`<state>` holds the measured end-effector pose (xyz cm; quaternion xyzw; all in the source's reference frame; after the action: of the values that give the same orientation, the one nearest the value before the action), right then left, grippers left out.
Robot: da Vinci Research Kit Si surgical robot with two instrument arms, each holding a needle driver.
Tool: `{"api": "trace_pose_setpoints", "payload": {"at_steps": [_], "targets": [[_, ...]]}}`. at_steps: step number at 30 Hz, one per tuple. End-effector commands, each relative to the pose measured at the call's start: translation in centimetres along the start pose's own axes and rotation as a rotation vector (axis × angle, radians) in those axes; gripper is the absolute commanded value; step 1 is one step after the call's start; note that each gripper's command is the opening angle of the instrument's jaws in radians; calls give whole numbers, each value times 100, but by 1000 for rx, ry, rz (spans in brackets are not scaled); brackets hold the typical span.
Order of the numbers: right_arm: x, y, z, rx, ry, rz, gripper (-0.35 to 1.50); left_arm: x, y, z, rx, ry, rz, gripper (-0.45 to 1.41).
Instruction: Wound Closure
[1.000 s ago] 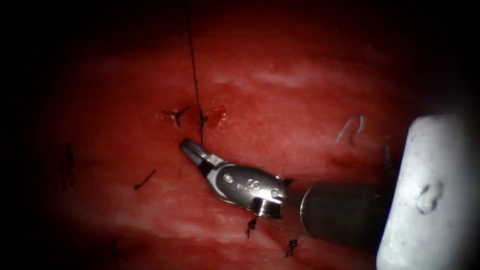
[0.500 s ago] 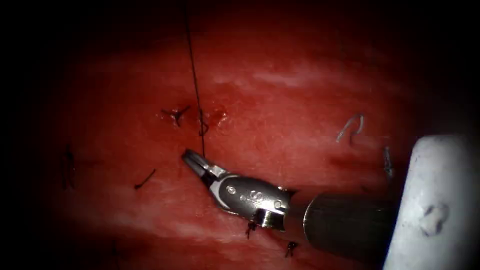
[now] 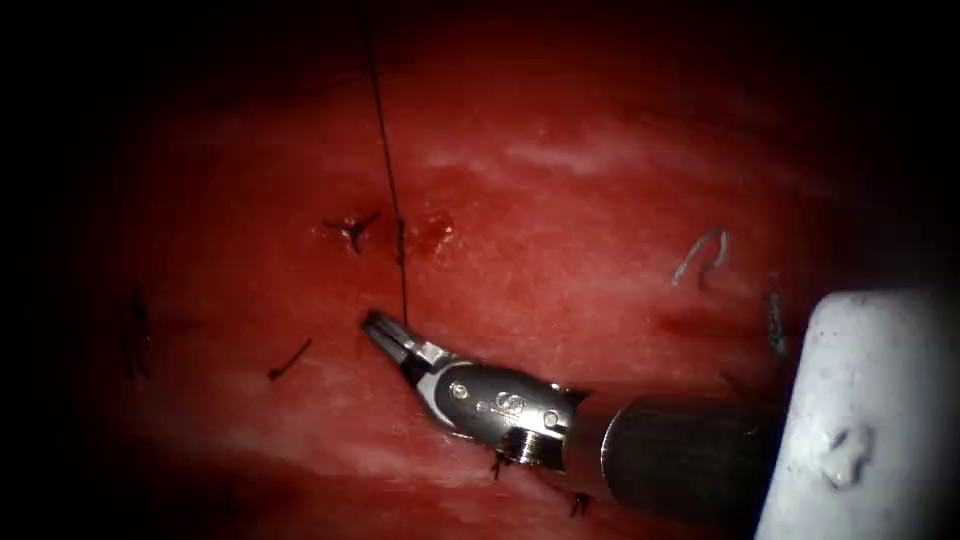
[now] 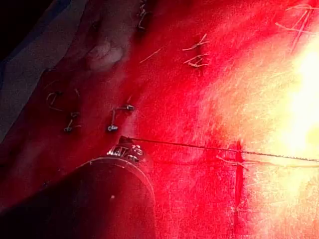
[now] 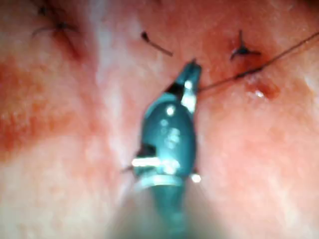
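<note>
Entry, endoscope view, left to right.

Tissue: one piece, wet with red fluid, which is brightest beside the stitch.

Cut ends and knots, seven counted:
- one dark end at 9 o'clock;
- one short end at 8 o'clock of centre;
- one star-shaped knot just left of the thread;
- two dark knots at 6 o'clock, by the right tool's wrist;
- one pale curl at 3 o'clock;
- one dim end beneath it.

They are judged to be finished stitches trimmed short.

Thread: one strand, straight from 12 o'clock down through a stitch to the right hand; so straight that it is judged taut, probably to hold tension on that stitch.

Right hand: one, entering from 4 o'clock and pointing to 10 o'clock; narrow, clamped on the thread just below the stitch; the right wrist view shows the strand leaving it sideways; low and close to the tissue, likely so the pull runs along the surface.

Left hand: one, in the left wrist view; the thread runs from its tip across the cut; whether it grips the strand cannot be told.

Needle: whereabouts cannot be told.
</note>
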<state>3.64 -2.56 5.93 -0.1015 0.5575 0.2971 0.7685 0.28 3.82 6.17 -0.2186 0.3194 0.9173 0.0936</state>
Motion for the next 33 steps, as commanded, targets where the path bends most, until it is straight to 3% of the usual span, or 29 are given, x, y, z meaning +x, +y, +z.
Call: {"api": "trace_pose_setpoints", "payload": {"at_steps": [1, 17, 29, 30, 31, 33], "targets": [[-5, -11, 1, 3, -1, 3, -35, 0, -1, 10, 1, -1, 2, -45], [-19, -24, -8, 15, -19, 20, -35, -10, -8, 20, 6, -4, 1, -45], [-16, -16, -10, 44, -14, 36, -35, -15, -3, -4, -8, -27, 1, -45], [-15, -14, -10, 55, -8, 37, -15, -14, -1, -12, -19, -24, 0, -45], [-13, -11, -10, 73, 3, 58, 46, -14, 0, -19, -26, -23, -3, -45], [-10, -5, -11, 110, 12, 85, 96, -12, 5, -38, -39, -23, 5, -45]]}}
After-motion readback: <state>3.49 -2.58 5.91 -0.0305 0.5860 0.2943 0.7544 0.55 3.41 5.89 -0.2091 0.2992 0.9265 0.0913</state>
